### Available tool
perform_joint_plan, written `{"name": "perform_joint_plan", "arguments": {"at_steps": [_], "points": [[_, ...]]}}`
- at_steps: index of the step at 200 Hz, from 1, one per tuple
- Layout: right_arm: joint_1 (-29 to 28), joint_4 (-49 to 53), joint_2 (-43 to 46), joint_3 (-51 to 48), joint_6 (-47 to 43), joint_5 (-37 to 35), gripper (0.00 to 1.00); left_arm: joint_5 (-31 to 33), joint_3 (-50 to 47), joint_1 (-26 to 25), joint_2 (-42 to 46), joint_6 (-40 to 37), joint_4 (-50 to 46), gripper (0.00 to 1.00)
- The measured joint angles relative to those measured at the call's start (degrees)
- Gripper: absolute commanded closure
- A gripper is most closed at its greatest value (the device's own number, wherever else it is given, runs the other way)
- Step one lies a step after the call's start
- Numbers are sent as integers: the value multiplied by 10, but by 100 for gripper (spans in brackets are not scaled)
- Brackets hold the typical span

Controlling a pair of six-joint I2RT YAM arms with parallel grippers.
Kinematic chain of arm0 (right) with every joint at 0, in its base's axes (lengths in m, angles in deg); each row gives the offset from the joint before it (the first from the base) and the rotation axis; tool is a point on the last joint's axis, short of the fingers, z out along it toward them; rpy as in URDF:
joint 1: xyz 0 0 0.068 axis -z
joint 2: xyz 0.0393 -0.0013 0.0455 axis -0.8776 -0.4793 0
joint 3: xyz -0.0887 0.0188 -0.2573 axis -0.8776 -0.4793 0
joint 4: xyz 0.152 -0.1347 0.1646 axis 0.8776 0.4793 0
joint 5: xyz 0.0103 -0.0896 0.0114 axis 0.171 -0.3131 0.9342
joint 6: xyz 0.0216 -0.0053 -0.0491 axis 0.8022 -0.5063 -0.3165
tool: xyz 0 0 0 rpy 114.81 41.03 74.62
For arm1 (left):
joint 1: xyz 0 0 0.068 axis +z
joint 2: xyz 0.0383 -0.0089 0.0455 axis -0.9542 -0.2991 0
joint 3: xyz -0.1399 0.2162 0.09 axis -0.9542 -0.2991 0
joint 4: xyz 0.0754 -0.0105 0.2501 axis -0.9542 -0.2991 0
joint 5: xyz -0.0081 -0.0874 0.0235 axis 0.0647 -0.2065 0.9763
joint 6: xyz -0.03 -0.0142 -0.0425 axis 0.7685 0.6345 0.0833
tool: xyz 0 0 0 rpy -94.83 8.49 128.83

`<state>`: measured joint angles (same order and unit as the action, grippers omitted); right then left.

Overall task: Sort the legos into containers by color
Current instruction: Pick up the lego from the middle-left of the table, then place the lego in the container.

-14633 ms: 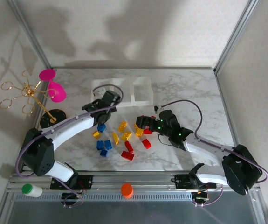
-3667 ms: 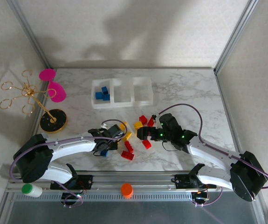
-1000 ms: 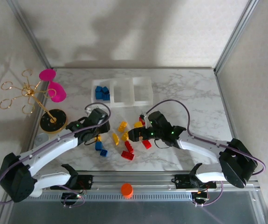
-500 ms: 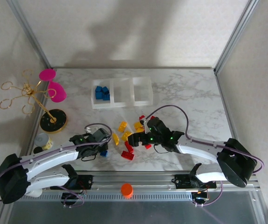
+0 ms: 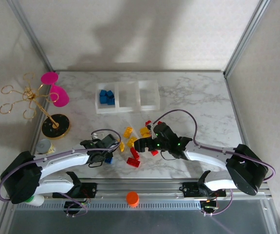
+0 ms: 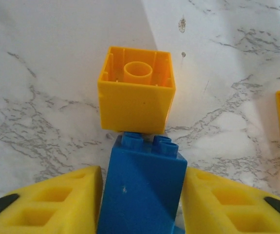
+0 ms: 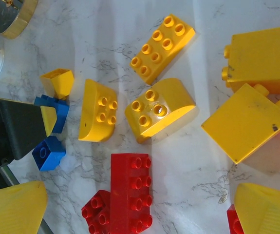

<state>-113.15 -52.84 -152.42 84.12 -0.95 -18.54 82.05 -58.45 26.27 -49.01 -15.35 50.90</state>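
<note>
— Since a second ago your left arm has swung back from near the bins toward the near edge, and your left gripper [image 6: 142,187] has narrowed around a small blue plastic brick with four studs [image 6: 144,168]
— Is it held?
— Both yellow hollow-celled pads [image 6: 52,204] are closing on its smooth flanks, so you don't have it pinched yet. It lies on the grey-veined white marble tabletop [image 6: 42,44], studs touching a hollow yellow square plastic brick [image 6: 136,90] whose open underside shows
— How will it handle?
— By its looks: light, rigid and glossy, so it can twist out of a shallow pinch. You're closing on the flat sides, which is the right place. Lift straight up so you don't drag the yellow one
— And the other arm?
— Your right gripper [image 7: 140,209] hangs wide open, holding nothing, over the red and yellow bricks, with a long red studded brick [image 7: 130,187] between its tips
— Where does blue go?
— The row of three translucent white square plastic bins [image 5: 128,109] sits further back, and its left cell already holds blue bricks [image 5: 105,96]
</note>
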Motion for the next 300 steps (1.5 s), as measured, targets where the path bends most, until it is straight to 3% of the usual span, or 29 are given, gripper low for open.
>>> {"name": "perform_joint_plan", "arguments": {"at_steps": [80,113,141,213,257,300], "points": [[0,-5,0,3,16,1,1,9,15,0,30,-9,-14,70],[4,-14,0,26,21,1,1,20,82,14,33,-36,-27,69],[21,-24,0,55,21,1,1,26,160,59,10,-76,-25,69],[95,-50,-20,68,50,7,2,14,347,199,-165,-183,15,69],[112,-61,-20,69,48,7,1,14,450,254,-286,-218,35,69],[142,-64,-20,69,46,14,1,8,567,278,-424,-240,50,69]]}}
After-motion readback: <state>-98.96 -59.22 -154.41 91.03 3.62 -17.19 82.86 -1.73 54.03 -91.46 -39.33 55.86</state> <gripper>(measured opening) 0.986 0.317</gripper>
